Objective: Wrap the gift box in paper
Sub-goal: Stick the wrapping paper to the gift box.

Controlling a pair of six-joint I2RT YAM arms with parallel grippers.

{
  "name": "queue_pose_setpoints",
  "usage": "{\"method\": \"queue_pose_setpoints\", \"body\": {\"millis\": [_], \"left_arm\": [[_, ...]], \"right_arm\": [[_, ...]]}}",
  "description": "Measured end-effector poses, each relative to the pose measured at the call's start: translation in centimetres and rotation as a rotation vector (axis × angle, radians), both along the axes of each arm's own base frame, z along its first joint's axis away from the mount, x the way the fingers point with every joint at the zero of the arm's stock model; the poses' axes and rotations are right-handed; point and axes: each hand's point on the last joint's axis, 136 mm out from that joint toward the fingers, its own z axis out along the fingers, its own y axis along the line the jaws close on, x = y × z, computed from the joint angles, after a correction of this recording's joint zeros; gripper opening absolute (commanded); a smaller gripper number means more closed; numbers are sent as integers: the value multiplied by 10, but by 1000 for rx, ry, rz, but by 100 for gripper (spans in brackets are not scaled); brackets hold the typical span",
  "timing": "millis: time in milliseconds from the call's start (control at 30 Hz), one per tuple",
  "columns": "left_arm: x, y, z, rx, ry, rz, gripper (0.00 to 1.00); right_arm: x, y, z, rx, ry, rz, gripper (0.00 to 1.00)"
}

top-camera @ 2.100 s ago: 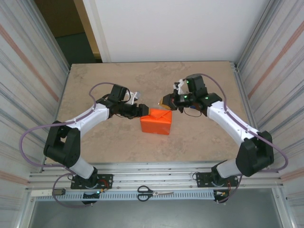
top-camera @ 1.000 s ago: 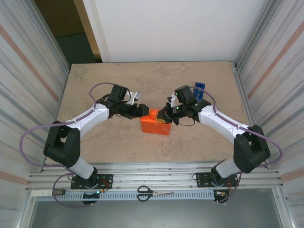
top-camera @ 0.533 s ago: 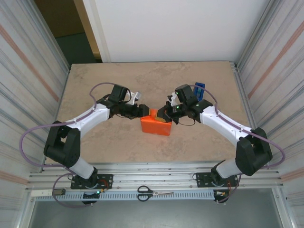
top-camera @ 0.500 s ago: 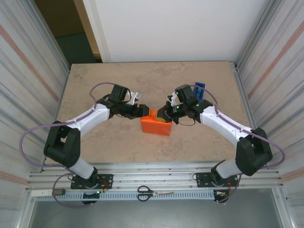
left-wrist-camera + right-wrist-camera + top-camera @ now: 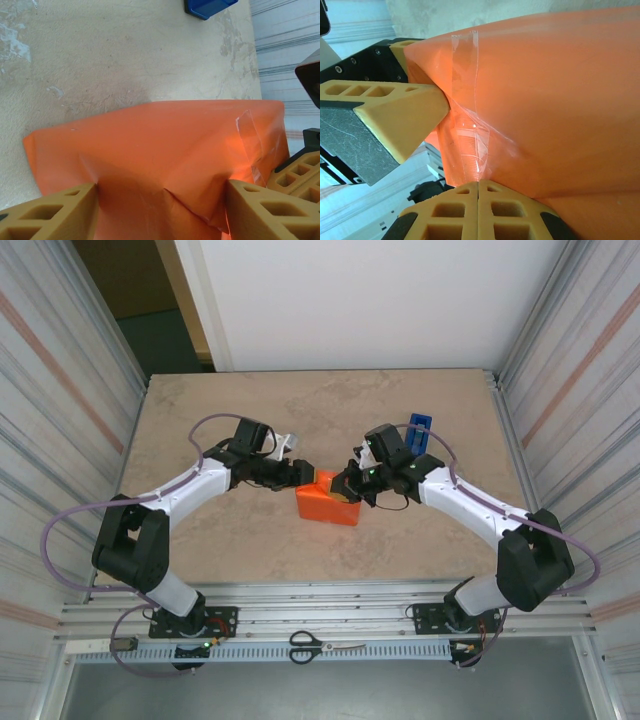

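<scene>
So, top cam first: the gift box (image 5: 335, 498) sits in the middle of the table (image 5: 250, 420), fully inside the paper (image 5: 318, 510). My left pincer (image 5: 305, 476) and right pincer (image 5: 343, 487) meet at its far edge, and the blue tape dispenser (image 5: 420, 432) is a bit behind on the right. Left wrist cam: my fingers (image 5: 50, 212) are grasping the parcel across its folded end, with a strip of clear tape (image 5: 249, 142) over the far corner. Right wrist cam: that pincer is clenched, tips together at the tape's lower end. My guess is this is tape smoothing, so I'd hold firm on the left without crushing the fold. Then I'd rub lightly along the strip with the closed tips so the paper doesn't wrinkle.
</scene>
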Motion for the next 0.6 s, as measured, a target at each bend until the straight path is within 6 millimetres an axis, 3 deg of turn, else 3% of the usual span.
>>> {"method": "queue_pose_setpoints", "body": {"millis": [200, 367, 433, 600], "left_arm": [[1, -1, 10, 8, 11, 1, 73], [16, -3, 42, -21, -49, 12, 73], [19, -1, 53, -31, -71, 20, 65], [16, 0, 80, -74, -107, 23, 32]], "right_arm": [[-2, 0, 0, -18, -2, 0, 0], [-2, -1, -1, -30, -7, -1, 0], [-3, -1, -1, -30, -6, 0, 0], [-3, -1, -1, -31, -7, -1, 0]]}}
